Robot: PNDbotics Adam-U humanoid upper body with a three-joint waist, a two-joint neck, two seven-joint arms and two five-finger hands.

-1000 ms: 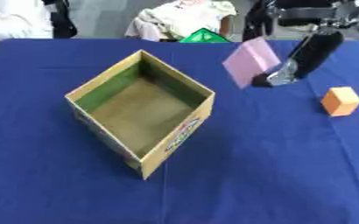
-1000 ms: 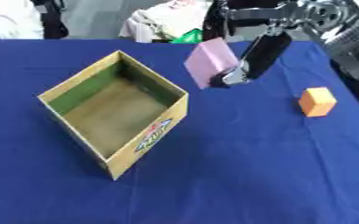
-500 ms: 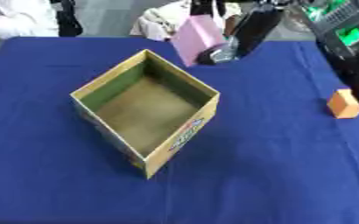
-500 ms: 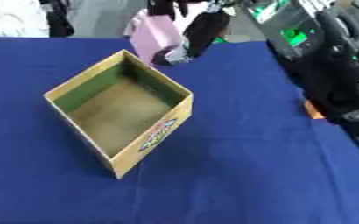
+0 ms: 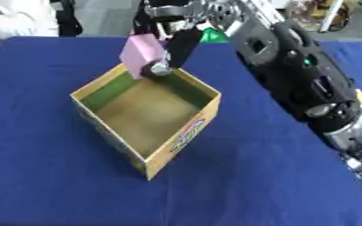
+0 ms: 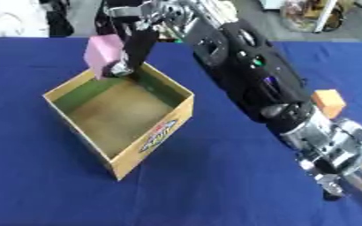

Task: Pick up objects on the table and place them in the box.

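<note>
pink block hanging over the box's far corner

right hand (image 5: 176, 46) is up in the upper middle of the frame, its long black arm running diagonally down to the lower right. its fingers (image 5: 182, 43) are closed around a pink block (image 5: 142, 54), dark fingers on the block's right face and a silvery tip showing at its lower edge. the block is tilted, held above the far corner of the open cardboard box (image 5: 180, 137), partly overlapping the rim there; can't tell if it touches the rim.

the box sits left of center on the blue tabletop (image 5: 45, 176), turned so one corner points toward the bottom of the frame. greenish inner walls, brown floor, a printed logo on the outer right wall.

an orange cube (image 6: 328, 102) sits on the tabletop at the right side of the right eye view, just beside the arm, well apart from the box. something green (image 5: 209, 36) peeks out at the top behind the hand.

left hand doesn't show in either view.
</note>
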